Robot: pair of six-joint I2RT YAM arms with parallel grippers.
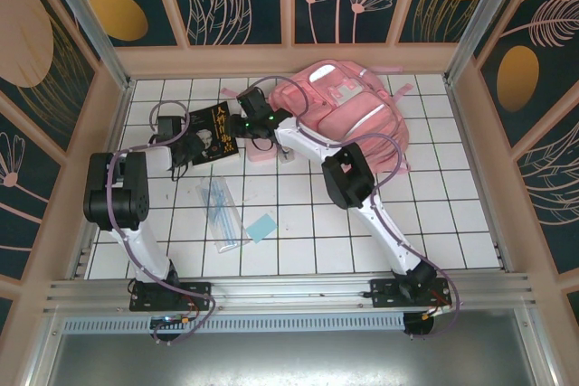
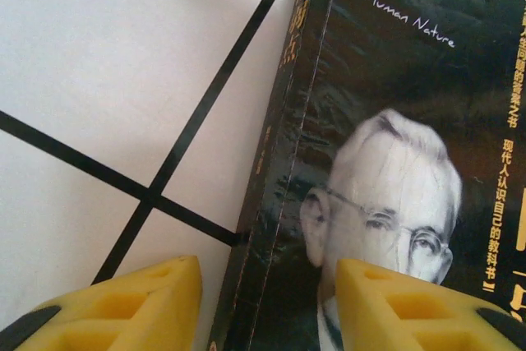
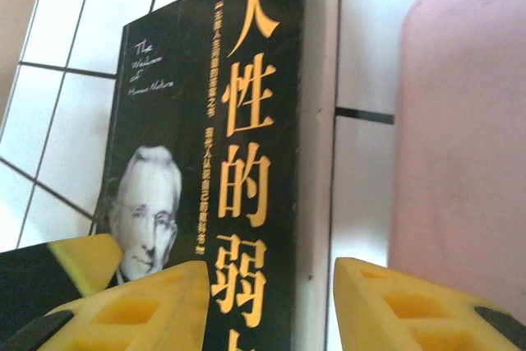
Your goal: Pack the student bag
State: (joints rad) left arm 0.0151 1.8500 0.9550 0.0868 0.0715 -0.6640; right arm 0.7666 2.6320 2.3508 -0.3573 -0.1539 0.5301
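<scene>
Two pincers low over the black book (image 1: pixel 210 133) on the tiled worktop (image 1: pixel 298 250), one at each long edge. Left pincer (image 2: pixel 267 269) roughly half open and holding nothing, astride the spine: one yellow finger above bare tile, the other above the cover. Right pincer (image 3: pixel 269 270) parted about as far and also empty, astride the opposite edge, with something pink just to its right.

Student bag (image 1: pixel 353 106) lying at the far right of the worktop, near the book; cannot tell whether its main compartment is open.

Judged to be the pickup of the book, not yet lifted. Set the outer fingers down onto the tile beside each edge and close gently from both sides at once, so as not to skid the book. Lift level and carry right toward the bag. Leave the clear pen packet (image 1: pixel 220 210) and blue slip (image 1: pixel 261 228), nearer the bases, for later.
</scene>
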